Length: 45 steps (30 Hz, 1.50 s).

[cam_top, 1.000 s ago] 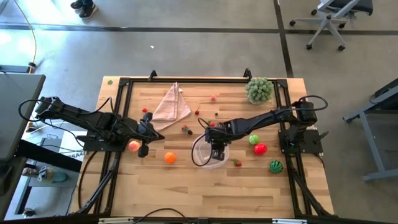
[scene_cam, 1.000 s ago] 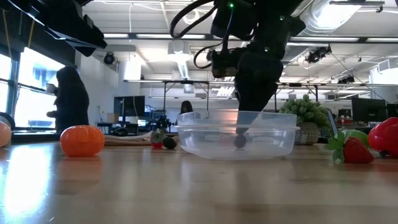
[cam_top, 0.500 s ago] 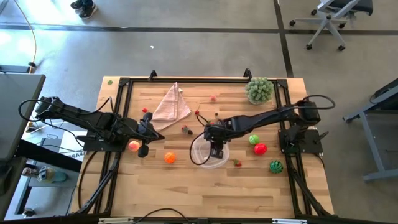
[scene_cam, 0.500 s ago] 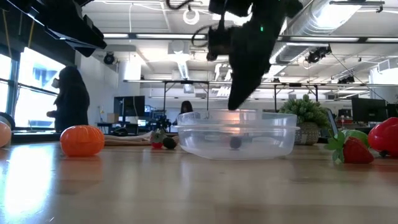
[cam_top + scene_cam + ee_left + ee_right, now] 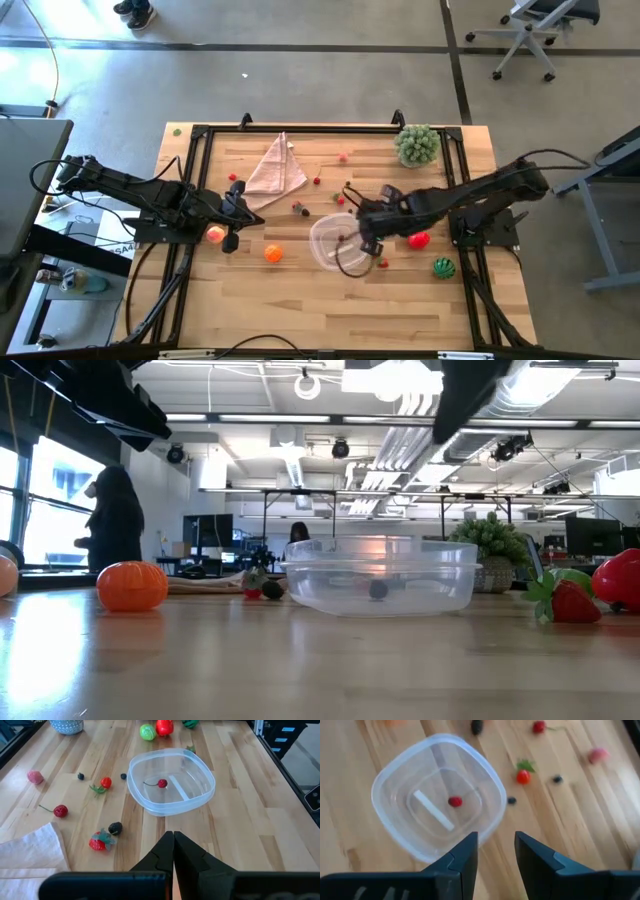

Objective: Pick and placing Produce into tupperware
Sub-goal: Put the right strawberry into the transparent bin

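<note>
Tupperware [image 5: 335, 243] stood near the table's middle with one small red cherry [image 5: 162, 783] lying inside it. Right gripper [image 5: 495, 851] was held above and just beside the tub, fingers parted and empty. Left gripper [image 5: 173, 851] waited well apart from the tub, near the peach [image 5: 215, 235], its fingers pressed together on nothing. An orange [image 5: 273, 254] lay between that gripper and the tub; a strawberry [image 5: 381, 262] sat just beside the tub, and a red apple [image 5: 419, 240], green apple [image 5: 408, 224] and melon [image 5: 443, 267] lay beyond it. Judged step: one piece delivered, next pick pending. The strawberry looked the nearest candidate, calling for a descent with open fingers.
</note>
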Tool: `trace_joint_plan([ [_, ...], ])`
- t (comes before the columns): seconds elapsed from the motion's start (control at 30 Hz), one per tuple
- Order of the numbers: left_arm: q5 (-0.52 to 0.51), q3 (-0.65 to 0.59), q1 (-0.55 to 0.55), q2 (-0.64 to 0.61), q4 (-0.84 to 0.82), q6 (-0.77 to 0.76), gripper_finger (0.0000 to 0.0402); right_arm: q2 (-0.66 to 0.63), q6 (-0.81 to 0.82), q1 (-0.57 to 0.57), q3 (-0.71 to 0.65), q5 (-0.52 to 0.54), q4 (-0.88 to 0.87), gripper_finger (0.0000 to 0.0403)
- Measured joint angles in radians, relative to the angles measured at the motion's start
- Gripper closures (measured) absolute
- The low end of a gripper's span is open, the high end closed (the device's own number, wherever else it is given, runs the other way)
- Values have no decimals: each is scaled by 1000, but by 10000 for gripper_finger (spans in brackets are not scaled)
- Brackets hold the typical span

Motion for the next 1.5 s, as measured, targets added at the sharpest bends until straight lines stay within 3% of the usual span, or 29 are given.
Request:
trace_joint_plan([
  [0.27, 0, 0, 0, 0, 0, 0, 401, -23, 376, 188, -3, 19, -169, 281],
  [0.47, 0, 0, 0, 0, 0, 0, 401, -21, 579, 306, -95, 1, -123, 281],
  [0.57, 0, 0, 0, 0, 0, 0, 401, -20, 642, 363, -183, 47, -42, 281],
  [0.73, 0, 0, 0, 0, 0, 0, 401, -20, 666, 439, -380, 149, 231, 281],
  [1.1, 0, 0, 0, 0, 0, 0, 401, -20, 660, 480, -693, 144, 675, 281],
  [1.27, 0, 0, 0, 0, 0, 0, 401, -20, 662, 481, -739, 44, 720, 281],
  [1.4, 0, 0, 0, 0, 0, 0, 401, -20, 654, 478, -758, 24, 717, 281],
  [1.5, 0, 0, 0, 0, 0, 0, 401, -21, 542, 474, -770, 24, 727, 281],
])
